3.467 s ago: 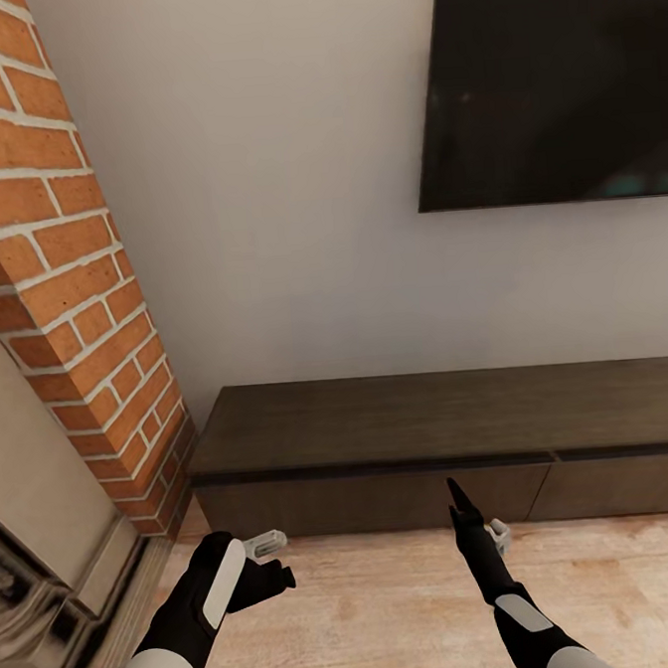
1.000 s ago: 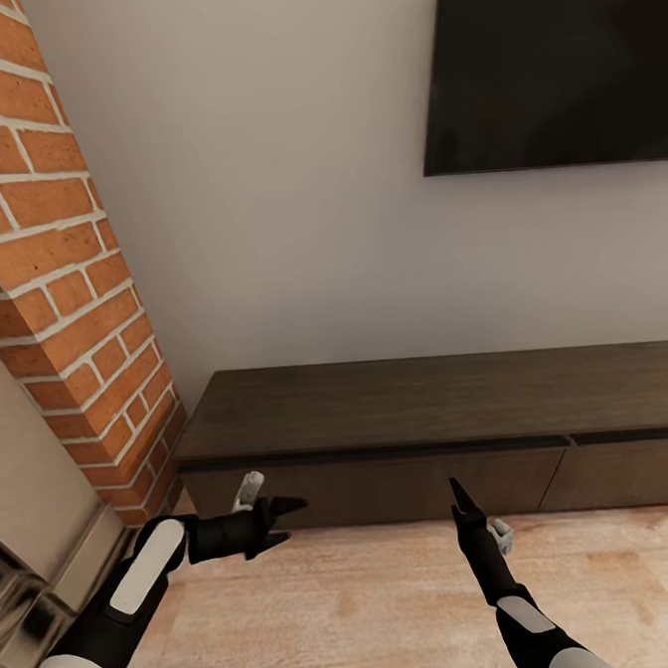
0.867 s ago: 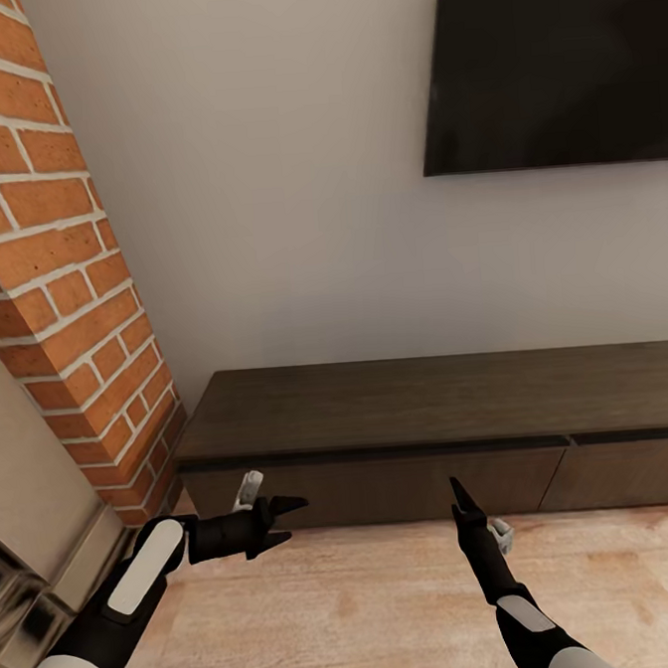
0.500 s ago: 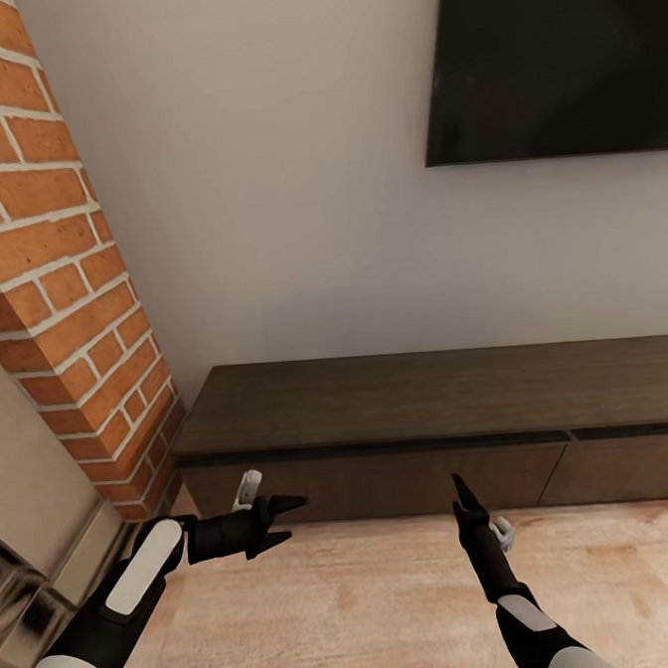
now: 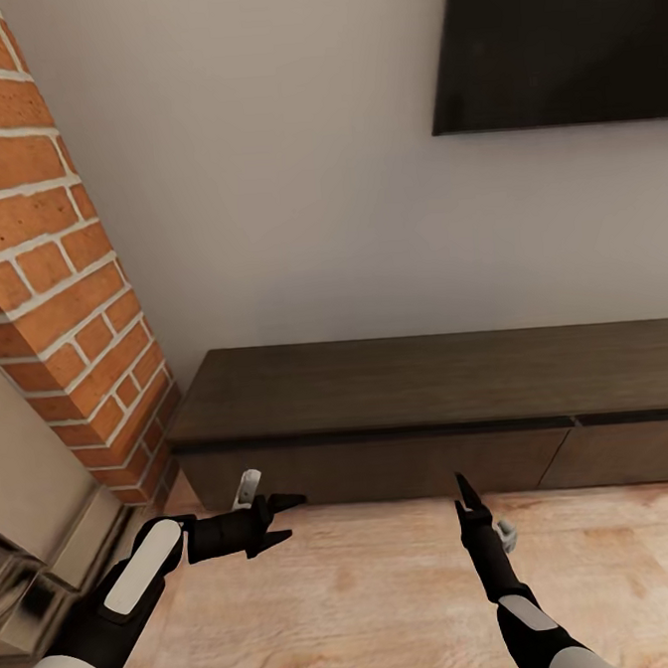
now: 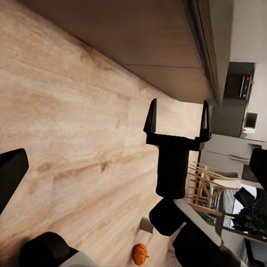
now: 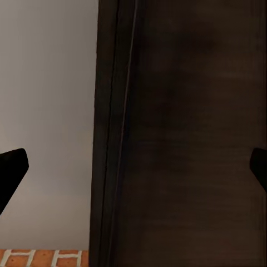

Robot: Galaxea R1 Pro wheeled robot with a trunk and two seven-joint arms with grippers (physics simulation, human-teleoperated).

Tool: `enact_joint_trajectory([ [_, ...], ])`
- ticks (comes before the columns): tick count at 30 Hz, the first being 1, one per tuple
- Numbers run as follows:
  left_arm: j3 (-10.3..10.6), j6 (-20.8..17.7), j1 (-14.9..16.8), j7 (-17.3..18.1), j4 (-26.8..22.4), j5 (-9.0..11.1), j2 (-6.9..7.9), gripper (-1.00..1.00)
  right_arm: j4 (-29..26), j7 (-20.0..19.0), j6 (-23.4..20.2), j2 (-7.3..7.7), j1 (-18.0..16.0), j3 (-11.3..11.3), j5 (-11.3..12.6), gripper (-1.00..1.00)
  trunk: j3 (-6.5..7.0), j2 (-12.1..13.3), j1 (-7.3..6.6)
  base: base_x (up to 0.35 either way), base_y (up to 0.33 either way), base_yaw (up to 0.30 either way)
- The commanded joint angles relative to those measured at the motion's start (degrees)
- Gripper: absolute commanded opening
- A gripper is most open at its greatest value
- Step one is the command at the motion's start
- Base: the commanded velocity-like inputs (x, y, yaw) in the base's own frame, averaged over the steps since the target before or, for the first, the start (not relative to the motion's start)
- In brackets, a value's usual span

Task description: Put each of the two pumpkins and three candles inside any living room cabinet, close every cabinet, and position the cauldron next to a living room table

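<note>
Right now the robot faces the cabinet (image 5: 429, 407), its drawer fronts all shut, with a brick chimney (image 5: 51, 274) to its left and a dark screen (image 5: 553, 40) on the wall above. Both arms hang low over the wooden floor (image 5: 373, 600), probably readied to pull a drawer. The left gripper (image 5: 287, 517) has its jaws spread wide and empty; the right gripper (image 5: 467, 494) points at the drawer front, jaws also apart. One pumpkin (image 6: 139, 254) sits on the floor farther back in the room.
</note>
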State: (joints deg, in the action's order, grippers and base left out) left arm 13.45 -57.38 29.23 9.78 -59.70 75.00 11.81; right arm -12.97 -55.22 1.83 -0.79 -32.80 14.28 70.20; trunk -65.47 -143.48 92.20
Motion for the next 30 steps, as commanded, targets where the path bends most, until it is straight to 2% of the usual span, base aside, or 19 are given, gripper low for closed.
enact_joint_trajectory([
  [1, 0.1, 0.0, 0.0, 0.6, 0.0, -0.4, 0.05, 1.00, 0.0, -0.2, 0.2, 0.00, 0.0, -0.2, 0.4, 1.00, -0.27, 0.0, 0.01, 0.000, 0.000, 0.000],
  [15, 0.1, 0.0, -0.1, 0.6, 0.0, -0.4, 0.05, 1.00, -0.1, -0.3, 0.2, 0.00, 0.0, -0.2, 0.4, 1.00, -0.27, 0.0, 0.01, 0.029, 0.000, 0.000],
  [21, 0.3, 0.0, -0.1, 0.6, 0.0, -0.4, 0.05, 1.00, -0.1, -2.7, 0.2, 0.00, 0.0, -0.2, 0.4, 1.00, -0.27, 0.0, 0.01, 0.057, 0.000, 0.000],
  [30, 0.7, 0.0, -0.1, 0.6, 0.0, -0.4, -0.03, 1.00, 0.0, -3.1, 0.2, 0.08, 0.0, -0.2, 0.4, 1.00, -0.27, 0.0, 0.01, 0.099, 0.000, 0.000],
])
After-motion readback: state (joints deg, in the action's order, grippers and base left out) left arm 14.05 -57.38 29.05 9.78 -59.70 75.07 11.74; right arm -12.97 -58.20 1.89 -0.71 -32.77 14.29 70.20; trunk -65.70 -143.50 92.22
